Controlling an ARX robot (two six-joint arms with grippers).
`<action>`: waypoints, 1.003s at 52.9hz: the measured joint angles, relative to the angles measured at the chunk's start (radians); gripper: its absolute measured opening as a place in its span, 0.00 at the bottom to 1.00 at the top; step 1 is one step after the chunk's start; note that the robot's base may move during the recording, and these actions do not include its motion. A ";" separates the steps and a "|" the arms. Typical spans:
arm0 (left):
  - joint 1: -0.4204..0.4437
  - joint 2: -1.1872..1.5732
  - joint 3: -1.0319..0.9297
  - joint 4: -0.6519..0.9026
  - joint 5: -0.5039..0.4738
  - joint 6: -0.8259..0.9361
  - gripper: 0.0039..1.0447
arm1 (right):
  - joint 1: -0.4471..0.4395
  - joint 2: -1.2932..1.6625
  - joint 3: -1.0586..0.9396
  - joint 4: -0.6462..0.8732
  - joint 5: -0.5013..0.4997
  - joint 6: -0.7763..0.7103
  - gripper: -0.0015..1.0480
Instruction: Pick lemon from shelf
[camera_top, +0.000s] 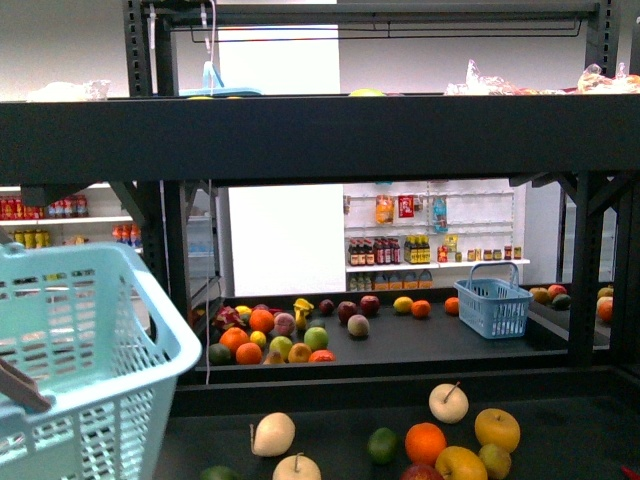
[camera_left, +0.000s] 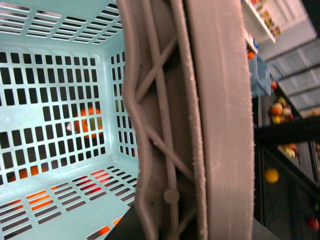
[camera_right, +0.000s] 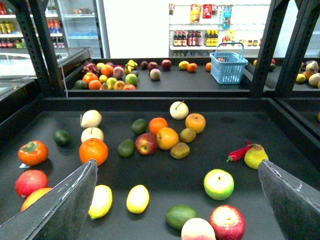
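Two lemons lie side by side on the shelf's dark deck (camera_right: 210, 150) in the right wrist view: one (camera_right: 138, 199) in the open, the other (camera_right: 100, 201) partly behind a finger (camera_right: 65, 205). My right gripper (camera_right: 177, 167) is open and empty, above and short of them. My left gripper (camera_left: 192, 230) is shut on the grey-brown basket handle (camera_left: 220, 125), which fills the left wrist view. The light-blue basket (camera_top: 80, 370) hangs at the lower left of the front view. The shelf's black frame (camera_top: 320, 135) crosses the front view.
Close around the lemons are an orange (camera_right: 93, 151), a green-yellow apple (camera_right: 218, 184), a dark green fruit (camera_right: 181, 216) and a red apple (camera_right: 227, 222). More fruit lies further back on the deck. A small blue basket (camera_right: 229, 67) stands on the far deck. Black uprights (camera_right: 265, 45) flank the deck.
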 joint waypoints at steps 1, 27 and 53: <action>-0.010 0.000 -0.010 0.000 0.008 0.015 0.15 | 0.000 0.000 0.000 0.000 0.000 0.000 0.93; -0.245 0.080 0.005 -0.032 0.047 0.333 0.15 | 0.000 0.000 0.000 0.000 0.000 0.000 0.93; -0.362 0.158 0.036 -0.035 0.047 0.423 0.15 | 0.069 0.110 0.058 -0.128 0.229 0.079 0.93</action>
